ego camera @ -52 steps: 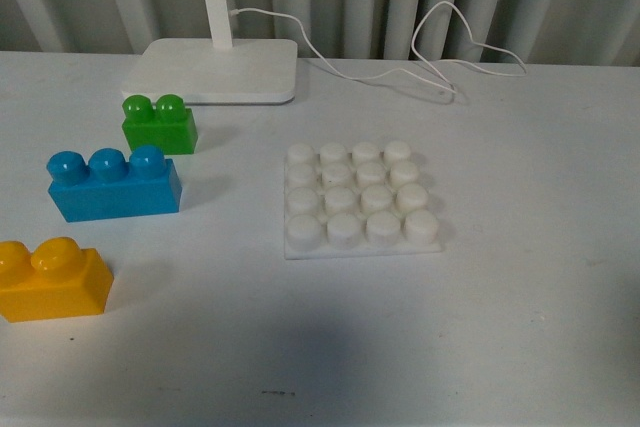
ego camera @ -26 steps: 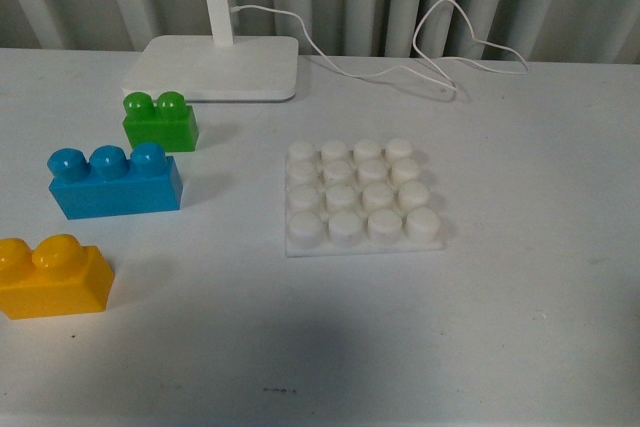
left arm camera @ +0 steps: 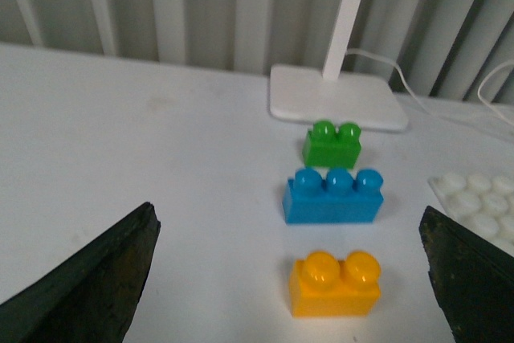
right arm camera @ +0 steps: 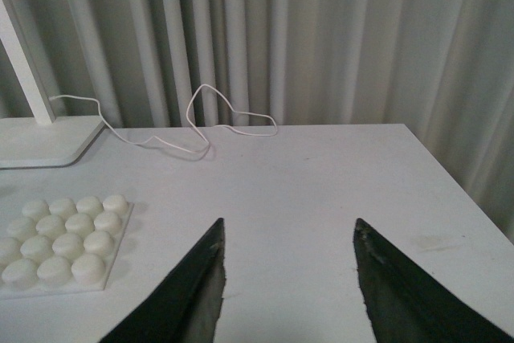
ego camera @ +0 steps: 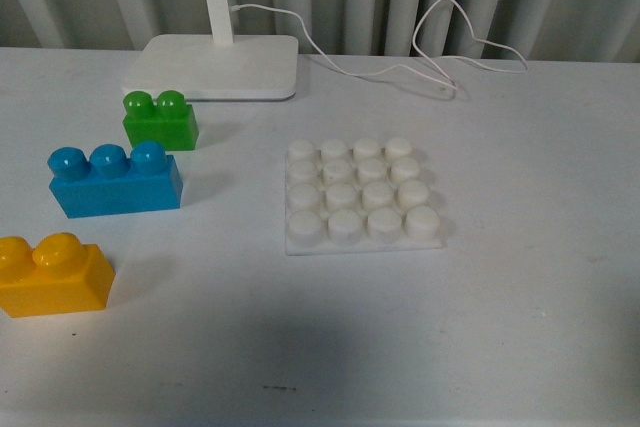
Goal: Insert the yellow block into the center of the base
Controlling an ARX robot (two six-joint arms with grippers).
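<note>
Showing yellow block resting loose on surface, front left, well apart from base. Holding left end effector spread, empty, facing block for grasping; right end effector gaping, empty, by base.

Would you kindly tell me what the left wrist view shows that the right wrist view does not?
Only the left wrist view: the yellow block, the blue brick and the green brick, lined up on the table ahead of the open left gripper. Only the right wrist view: the open right gripper and a side edge of the table. Both: the base, only a corner of it in the left wrist view, the lamp foot and the curtain.
</note>
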